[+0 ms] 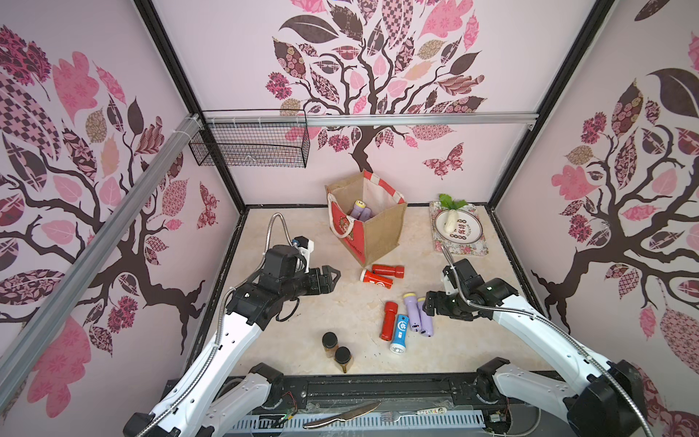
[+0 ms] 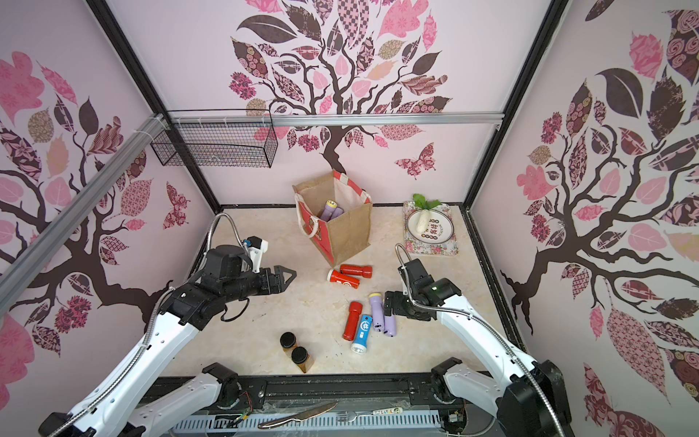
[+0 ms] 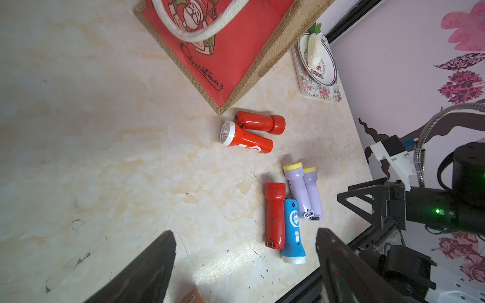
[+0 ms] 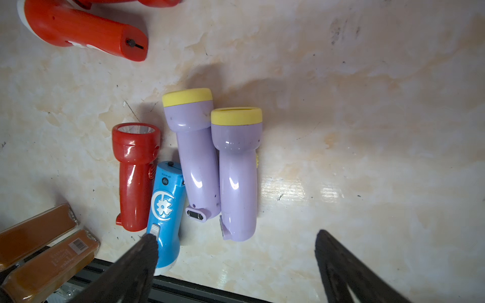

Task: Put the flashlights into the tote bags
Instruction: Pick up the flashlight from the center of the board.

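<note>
Mid-task, picking step. Tote bag point(image 1: 378, 234) at back-middle of bench point(image 1: 302, 314), two lilac flashlights point(image 1: 361, 212) inside. Six loose flashlights point(image 1: 389, 319) from bench middle toward right edge. Right pincer point(image 1: 429, 302) spread, empty, just beside lilac pair point(image 4: 237, 173). Left pincer point(image 1: 333, 273) spread, empty. Next, probably: lower astride one lilac body, pinch, carry to bag.

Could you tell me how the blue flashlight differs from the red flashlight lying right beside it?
The blue flashlight carries a white emblem and a white head rim; the red flashlight is plain red. The blue one's head points toward the robot's base, the red one's toward the tote bag. Both lie flat on the table, side by side.
</note>
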